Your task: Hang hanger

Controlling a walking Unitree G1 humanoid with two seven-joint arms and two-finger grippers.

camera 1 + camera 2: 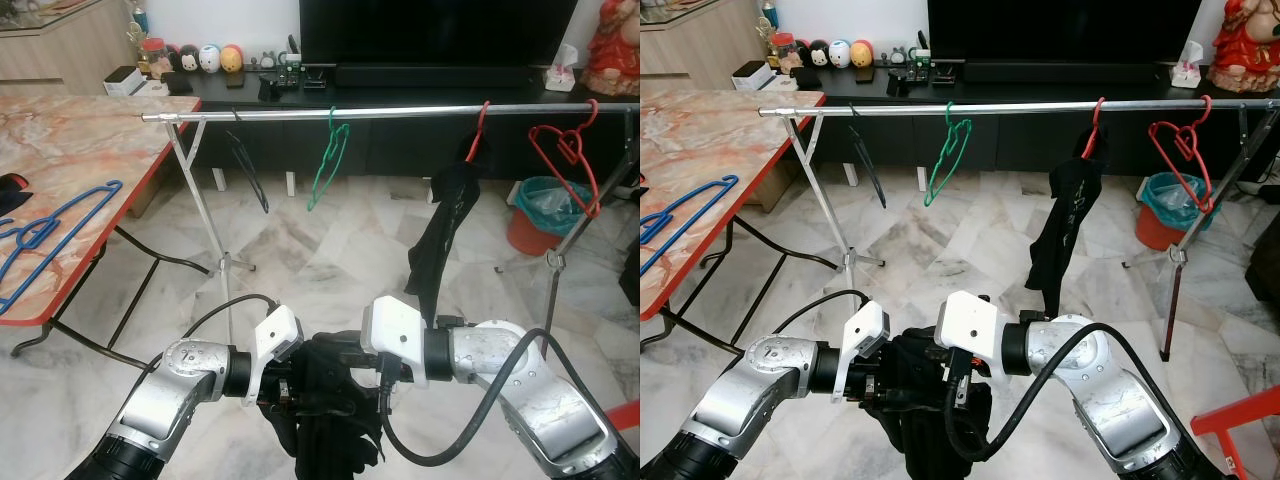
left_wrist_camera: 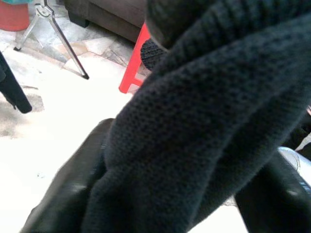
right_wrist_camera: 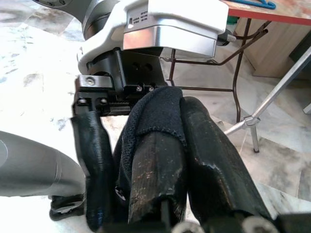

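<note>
gripping a black knit garment (image 1: 330, 400) w/ both grippers, low in front of the metal rail (image 1: 400, 111). left gripper (image 1: 285, 392) clamped on the cloth, fingers buried in the knit in left wrist view. right gripper (image 3: 160, 160) pinching a fold of the same cloth between its black fingers (image 3: 214, 155), facing the left gripper's silver housing; small printed label on that housing, too small to read. garment bunched betw. the two wrists, tail hanging down below them.

on the rail: black hanger (image 1: 247, 168) nearest the table end, green hanger (image 1: 328, 160) beside it, red hanger (image 1: 478, 128) carrying a black cloth (image 1: 445, 230), empty red hanger (image 1: 568, 160) at the far end. blue hanger (image 1: 50, 232) lying flat on the marble-top table (image 1: 90, 140) left of the rail. red bin w/ teal liner (image 1: 540, 212) on the floor behind the rail's far end. tv unit behind the rail; no legible brand.
</note>
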